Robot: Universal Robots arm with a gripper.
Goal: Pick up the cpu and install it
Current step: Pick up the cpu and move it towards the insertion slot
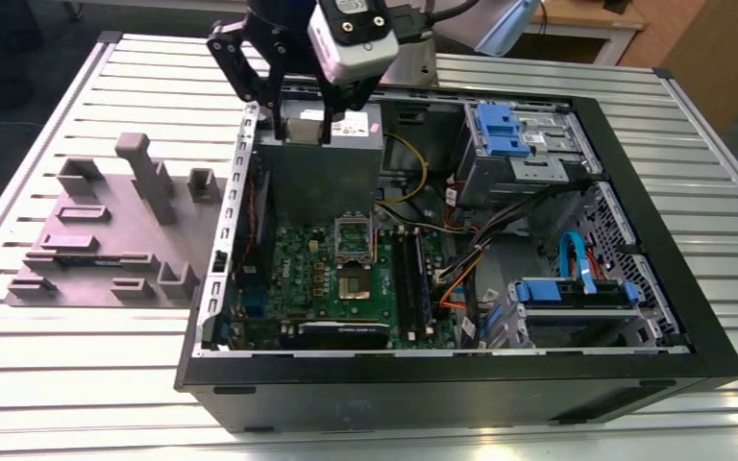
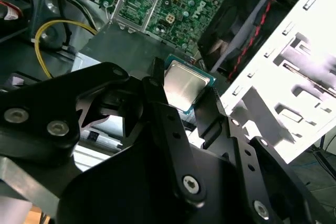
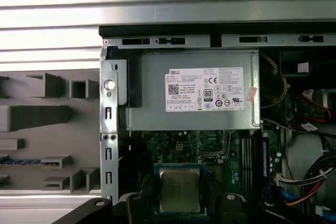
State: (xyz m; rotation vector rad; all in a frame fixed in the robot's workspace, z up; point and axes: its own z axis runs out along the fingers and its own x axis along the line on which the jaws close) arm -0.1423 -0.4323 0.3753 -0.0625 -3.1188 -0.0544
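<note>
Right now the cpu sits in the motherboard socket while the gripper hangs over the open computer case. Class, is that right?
No. The cpu is not in the socket, which looks empty; it is clamped between the fingers of the gripper, as the second wrist view shows. The gripper does hang over the open computer case.

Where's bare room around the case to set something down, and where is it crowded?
Bare slatted table lies between the grey fixture tray and the table's near edge, and at the exterior view's right of the case. Inside, cables crowd the gap between motherboard and drive bays. The gripper, jaws shut on the cpu, hangs over the power supply.
</note>
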